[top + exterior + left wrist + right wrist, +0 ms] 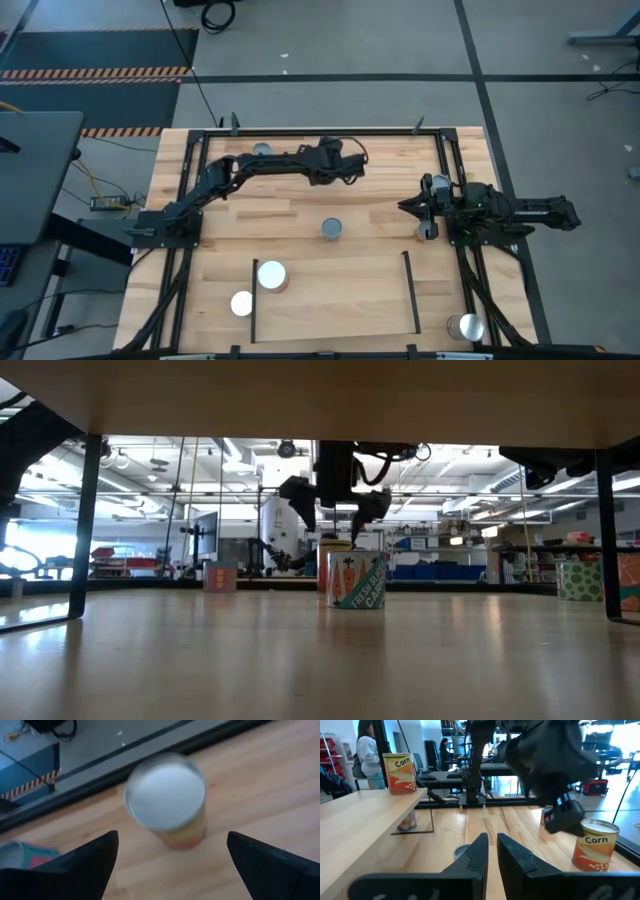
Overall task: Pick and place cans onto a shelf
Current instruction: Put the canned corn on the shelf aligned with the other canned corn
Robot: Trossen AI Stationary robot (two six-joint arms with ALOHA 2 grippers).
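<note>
White-topped orange can [167,802], pale wood table [265,785].

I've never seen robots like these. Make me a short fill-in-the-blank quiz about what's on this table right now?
1. The left gripper hangs over a can with its fingers ____.
2. The right gripper's fingers are ____.
3. On the shelf, between its black rails, stands ____ can.
4. That can's top is ____.

Missing words: open; shut; one; white

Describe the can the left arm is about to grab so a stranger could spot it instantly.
Start at the far edge of the tabletop in the high view, where the left end effector hangs open. Directly beneath it stands a lone can, near the black frame rail. Its white top and orange side distinguish it from the grey-topped can mid-table.
</note>
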